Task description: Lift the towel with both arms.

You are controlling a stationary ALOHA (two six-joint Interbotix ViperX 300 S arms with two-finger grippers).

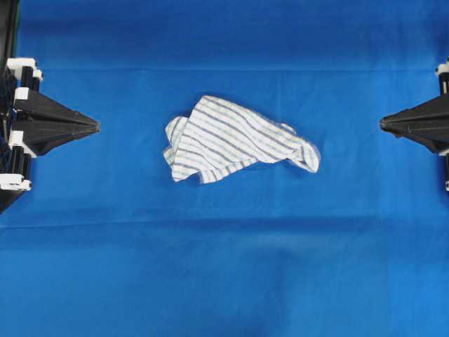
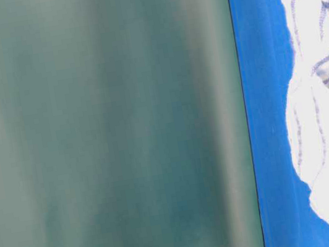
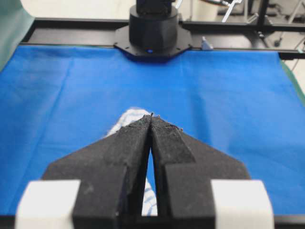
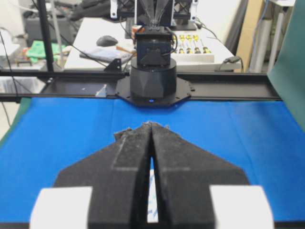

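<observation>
The towel [image 1: 235, 139], white with thin blue-grey stripes, lies crumpled in the middle of the blue cloth. It fills the right edge of the table-level view as a towel [image 2: 325, 110] fold. My left gripper [image 1: 95, 126] points at it from the far left, shut and empty, well apart from it. My right gripper [image 1: 383, 123] points in from the far right, also shut and empty. In the left wrist view the left gripper [image 3: 151, 116] tips meet, with the towel [image 3: 128, 116] peeking past them. The right gripper [image 4: 151, 125] tips also touch, with a sliver of towel [image 4: 151, 198] behind the gap.
A plain blue cloth [image 1: 224, 267] covers the whole table. A blurred green panel [image 2: 103, 133] fills the left of the table-level view. The opposite arm's black base [image 3: 152, 28] stands at the far edge, and a bench with tools [image 4: 190, 45] lies beyond the table.
</observation>
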